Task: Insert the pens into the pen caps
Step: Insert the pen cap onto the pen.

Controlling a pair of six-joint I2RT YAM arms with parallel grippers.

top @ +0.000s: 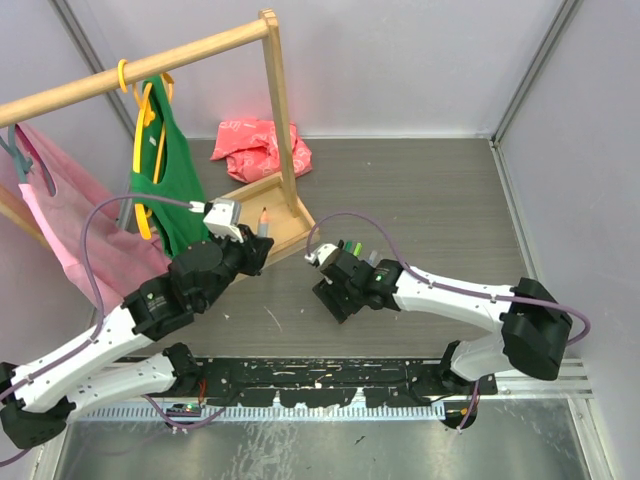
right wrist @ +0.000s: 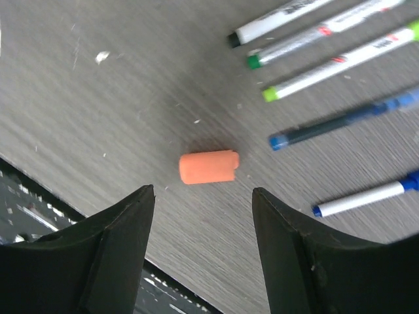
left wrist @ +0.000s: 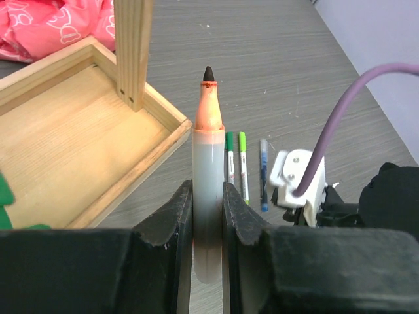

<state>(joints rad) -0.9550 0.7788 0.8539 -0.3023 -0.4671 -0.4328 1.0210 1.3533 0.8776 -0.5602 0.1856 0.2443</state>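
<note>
The left fingers (left wrist: 207, 196) are clenched on an orange-tipped pen (left wrist: 208, 147) — its grey barrel sits between them, and its black point sticks up toward 12 o'clock in the left wrist view. At about 10 o'clock from that pen is a wooden tray (left wrist: 152, 154) with a wooden post (left wrist: 133, 46) standing in its corner. A pink bag (left wrist: 39, 26) lies past the tray at 11 o'clock. The right fingers (right wrist: 203, 196) are spread wide and hold nothing. Just past their tips in the right wrist view, an orange cap (right wrist: 209, 167) lies on its side on the grey desk (right wrist: 98, 118), touching neither finger. From the cap, five more pens (right wrist: 330, 64) lie side by side on the desk between 1 and 3 o'clock — their tips are black, dark green, light green and two blue. In the top view the left fingers are at about 10 o'clock from the right ones, a little apart.
</note>
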